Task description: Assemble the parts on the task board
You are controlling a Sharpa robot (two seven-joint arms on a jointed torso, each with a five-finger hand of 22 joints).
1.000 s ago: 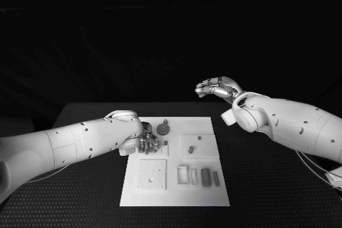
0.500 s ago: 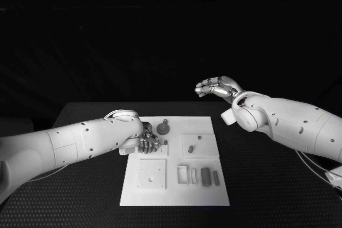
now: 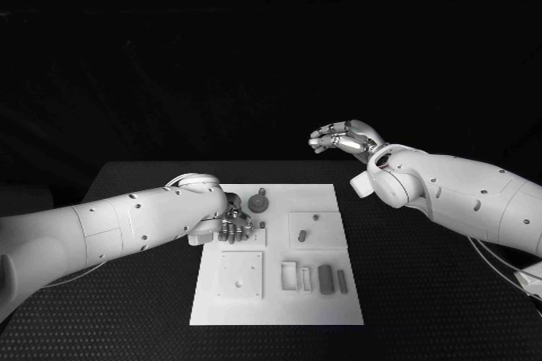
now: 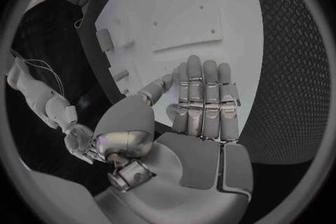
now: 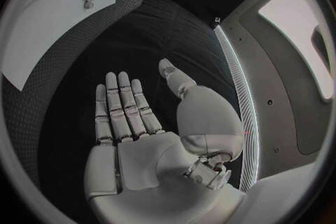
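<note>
Head view gives us the board (image 3: 276, 298) lying mid-worktop (image 3: 429, 298), with small parts (image 3: 325, 279) along its near right section. Our left hand (image 3: 232, 224) hangs over the board's far left area, fingers straight and side by side, holding nothing. Our right hand (image 3: 345, 138) is raised beyond the board's far edge, fingers apart, holding nothing.

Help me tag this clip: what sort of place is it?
Probably a robotics lab test bench: a black table carrying a white task board with small parts, the left robot hand over the board.
</note>
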